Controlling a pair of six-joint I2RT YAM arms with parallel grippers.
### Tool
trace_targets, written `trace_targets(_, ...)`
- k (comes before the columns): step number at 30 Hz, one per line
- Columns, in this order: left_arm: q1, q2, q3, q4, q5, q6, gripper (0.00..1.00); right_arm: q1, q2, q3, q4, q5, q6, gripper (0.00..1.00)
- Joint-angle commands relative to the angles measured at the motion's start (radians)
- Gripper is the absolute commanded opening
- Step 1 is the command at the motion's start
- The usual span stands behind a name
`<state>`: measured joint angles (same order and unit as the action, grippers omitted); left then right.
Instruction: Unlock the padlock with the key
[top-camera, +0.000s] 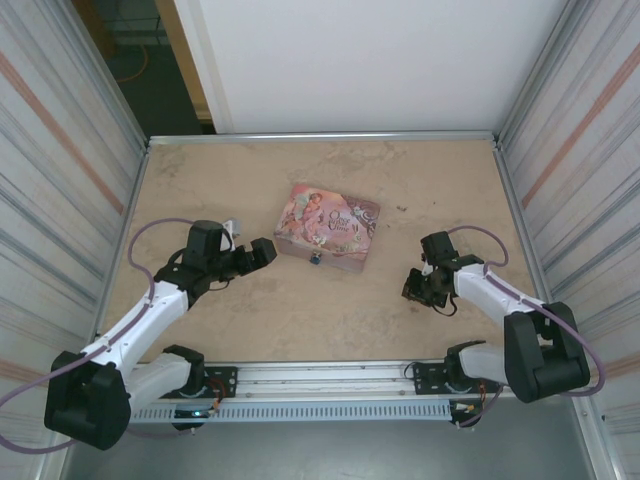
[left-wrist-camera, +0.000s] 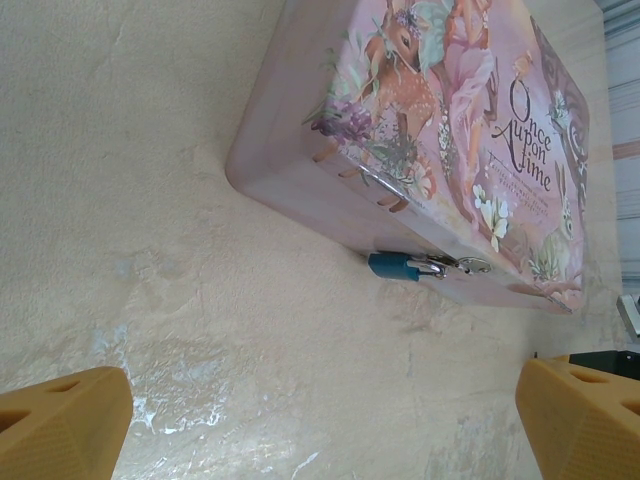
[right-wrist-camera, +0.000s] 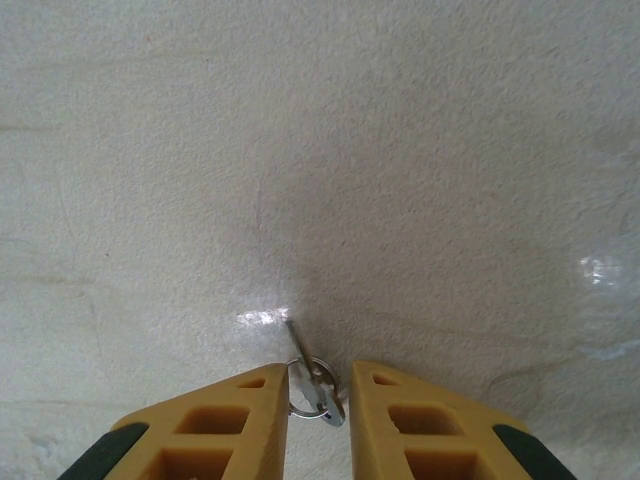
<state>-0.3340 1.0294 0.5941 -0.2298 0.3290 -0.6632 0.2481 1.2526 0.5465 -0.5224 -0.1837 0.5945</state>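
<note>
Table (top-camera: 300, 325): beige.
Pink tin (top-camera: 328, 226): mid-table.
Left gripper (top-camera: 268, 250): fingers wide apart, just left of tin.
Right gripper (right-wrist-camera: 318, 385): low, right of tin, narrow gap around key; whether gripped, cannot tell.
Padlock (left-wrist-camera: 392, 266): blue, at tin's front clasp.
Key (right-wrist-camera: 312, 385): between right fingers.

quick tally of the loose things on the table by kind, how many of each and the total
pink illustrated rectangular tin box: 1
small blue-bodied padlock with a silvery shackle: 1
thin metal key on a small ring: 1
total: 3
</note>
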Motion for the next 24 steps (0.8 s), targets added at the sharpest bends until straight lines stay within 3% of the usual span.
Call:
trace_targets(1,-0.002,0.000,-0.005,0.012,-0.004,-0.010,0.99,-0.004,0.021,-0.012,-0.001,-0.013,0.018,0.20)
trace_targets(15,-0.003,-0.011,0.001,-0.004,-0.018,0.000,0.99,-0.004,-0.022,-0.005,-0.014,-0.017,0.002,0.02)
trace_targets(24,-0.002,-0.045,0.039,0.007,-0.003,0.034,0.99,0.009,-0.145,0.032,-0.012,-0.039,-0.077,0.00)
